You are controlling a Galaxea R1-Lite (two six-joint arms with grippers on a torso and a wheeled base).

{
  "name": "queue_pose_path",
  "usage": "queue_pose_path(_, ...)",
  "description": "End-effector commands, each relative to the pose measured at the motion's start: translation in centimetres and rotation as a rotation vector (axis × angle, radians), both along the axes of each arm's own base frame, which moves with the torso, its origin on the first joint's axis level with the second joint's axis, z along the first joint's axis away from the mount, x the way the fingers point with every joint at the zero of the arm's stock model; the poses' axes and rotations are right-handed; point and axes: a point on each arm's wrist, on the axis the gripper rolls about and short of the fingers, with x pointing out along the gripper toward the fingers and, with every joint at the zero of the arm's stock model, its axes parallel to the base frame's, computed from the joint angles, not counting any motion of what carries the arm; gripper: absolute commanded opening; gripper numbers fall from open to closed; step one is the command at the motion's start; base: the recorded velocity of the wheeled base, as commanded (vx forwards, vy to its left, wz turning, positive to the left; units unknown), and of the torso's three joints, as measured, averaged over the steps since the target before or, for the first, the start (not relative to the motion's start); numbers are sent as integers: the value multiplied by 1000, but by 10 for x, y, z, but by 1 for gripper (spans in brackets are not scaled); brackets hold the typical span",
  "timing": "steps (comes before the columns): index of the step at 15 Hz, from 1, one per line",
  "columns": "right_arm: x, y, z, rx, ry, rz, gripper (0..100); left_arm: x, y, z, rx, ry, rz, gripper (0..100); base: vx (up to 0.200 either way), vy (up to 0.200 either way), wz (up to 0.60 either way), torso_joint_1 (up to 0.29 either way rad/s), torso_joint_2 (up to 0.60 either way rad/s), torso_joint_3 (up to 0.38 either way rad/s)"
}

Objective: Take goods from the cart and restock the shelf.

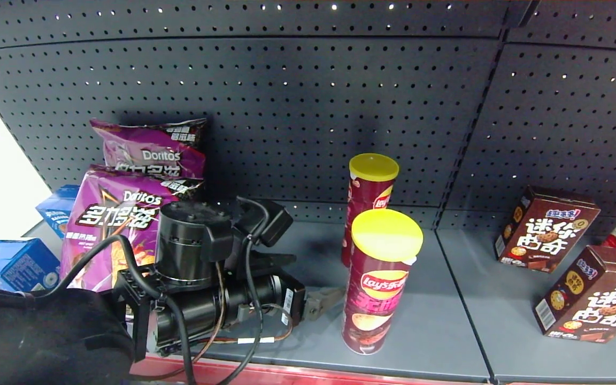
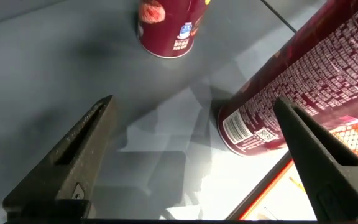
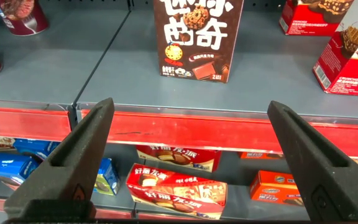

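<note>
Maroon front chip can [image 1: 380,289] upright just beside wide-spread left claw [image 2: 192,102].

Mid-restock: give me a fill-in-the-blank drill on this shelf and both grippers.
The front maroon cylindrical chip can and the rear maroon can both wear ___ lids.
The left gripper, beside the front can, is ___ and holds nothing.
The purple foil chip bags stand to the cans' ___ in the head view.
The right gripper faces a ___ cardboard cookie box.
Missing words: yellow, open, left, brown.
</note>
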Motion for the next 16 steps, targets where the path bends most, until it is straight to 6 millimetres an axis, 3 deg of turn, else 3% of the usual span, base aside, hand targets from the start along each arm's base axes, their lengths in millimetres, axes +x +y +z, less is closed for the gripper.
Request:
queue_pose_path(1, 0, 0, 0, 0, 2, 0, 100, 2, -1, 1, -2, -3, -1, 100, 0, 0, 0, 0, 0, 0)
queue_pose_path(12, 0, 0, 0, 0, 2, 0, 100, 2, -9, 1, 4, -12, -23, 100, 0, 0, 0, 0, 0, 0)
queue_pose_path(16, 0, 0, 0, 0, 2, 0, 100, 9, 0, 7, -6, -36, 26, 100, 0, 0, 0, 0, 0, 0)
